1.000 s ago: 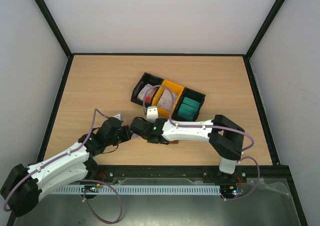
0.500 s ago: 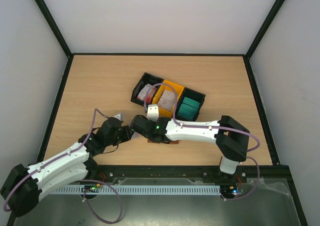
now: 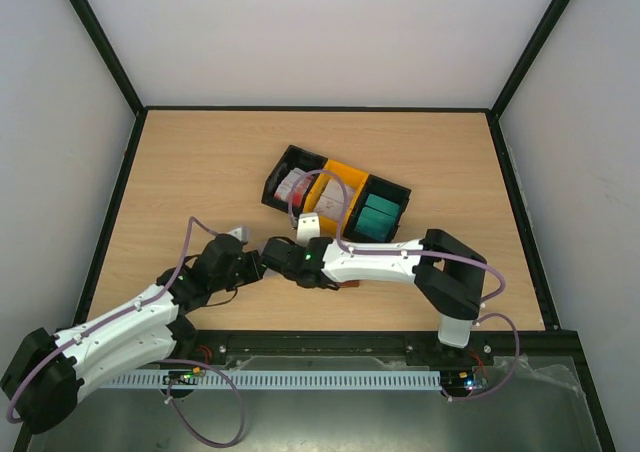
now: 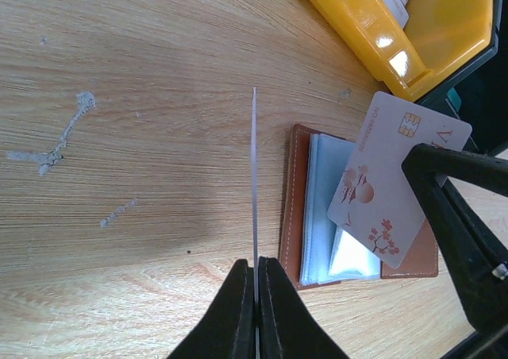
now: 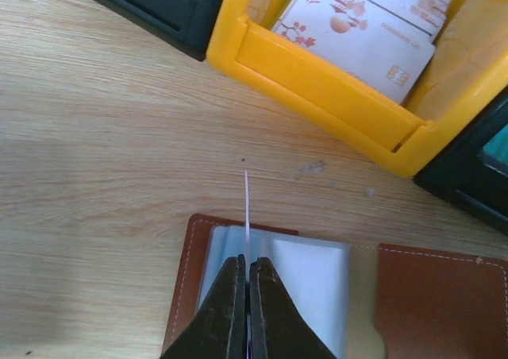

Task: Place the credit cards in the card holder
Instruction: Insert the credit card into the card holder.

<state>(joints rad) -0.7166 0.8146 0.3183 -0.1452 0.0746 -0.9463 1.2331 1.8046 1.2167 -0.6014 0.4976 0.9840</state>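
The brown leather folding card holder (image 4: pixel 296 216) lies open and flat on the wooden bench (image 4: pixel 119 176), at the same spot near the front edge as a second ago; the right arm (image 3: pixel 375 260) above it had its elbow swung out to the right half a second ago and is now back about where it stood a second ago; the left arm (image 3: pixel 130 322) and the bins have not shifted.

There is one card holder; its brown cover frames pale grey-blue pockets that face up, with stitching along the leather edge.

Two cards are held, one in each end effector. The right end effector (image 5: pixel 245 265) is clenched on a white plastic card with pink blossom print (image 4: pixel 389 188) and a chip; the card hangs tilted over the open pockets, its lower edge right at them, though whether it touches them I cannot tell. The left end effector (image 4: pixel 255 270) is clenched on a thin pale card (image 4: pixel 255 176), seen edge-on, upright, just beside the holder's left cover.

Three bins stand in a row beyond the holder: a yellow plastic bin (image 5: pixel 317 85) in the middle, holding white cards (image 5: pixel 357 37) with the same blossom print; a black plastic bin with red inside (image 5: pixel 135 8) on one side; a black plastic bin with teal cards (image 3: pixel 398 189) on the other, its teal stack (image 3: pixel 377 215) lying flat.
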